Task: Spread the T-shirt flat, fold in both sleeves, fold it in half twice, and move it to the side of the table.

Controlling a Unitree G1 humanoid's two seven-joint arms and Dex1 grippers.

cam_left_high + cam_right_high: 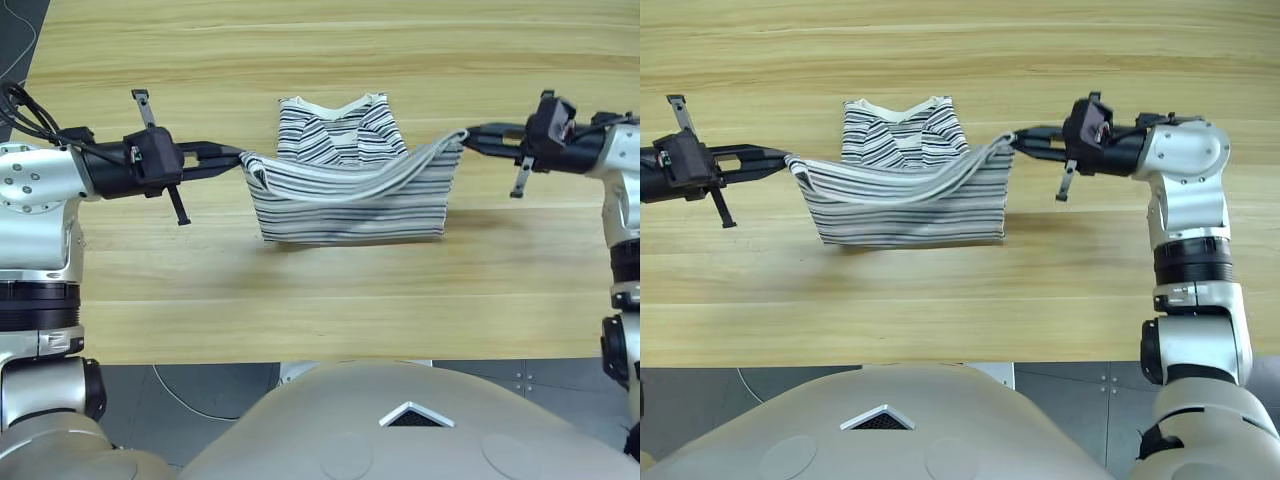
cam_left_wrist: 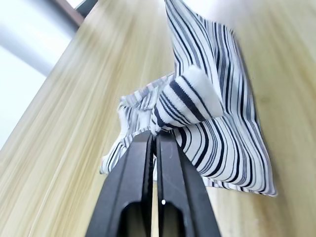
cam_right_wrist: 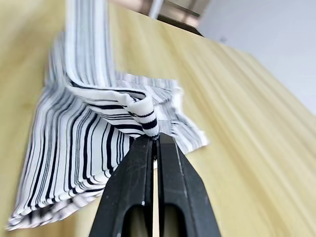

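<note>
The striped T-shirt (image 1: 350,200) sits near the middle of the wooden table (image 1: 300,310), partly folded. Its far part lies on the wood with the cream neckline (image 1: 338,106) toward the table's far edge. One edge is lifted off the surface and stretched between the two grippers, sagging in a shallow curve at its middle. The left arm comes in from the robot's left, forearm roughly level and pointing inward across the table. The left gripper (image 1: 232,157) has its two black fingers pressed together on the left corner of the raised edge, and the left wrist view shows a bunched fold of striped cloth pinched right at the fingertips. The right arm mirrors it, bent at the elbow with its forearm horizontal and aimed inward, a little farther from the robot than the left one. The right gripper (image 1: 472,136) is likewise clamped on the opposite corner, its jaws narrow with only a thin wad of fabric between them. Both grippers are above the tabletop and well apart, with the cloth hanging from them down to the wood.
</note>
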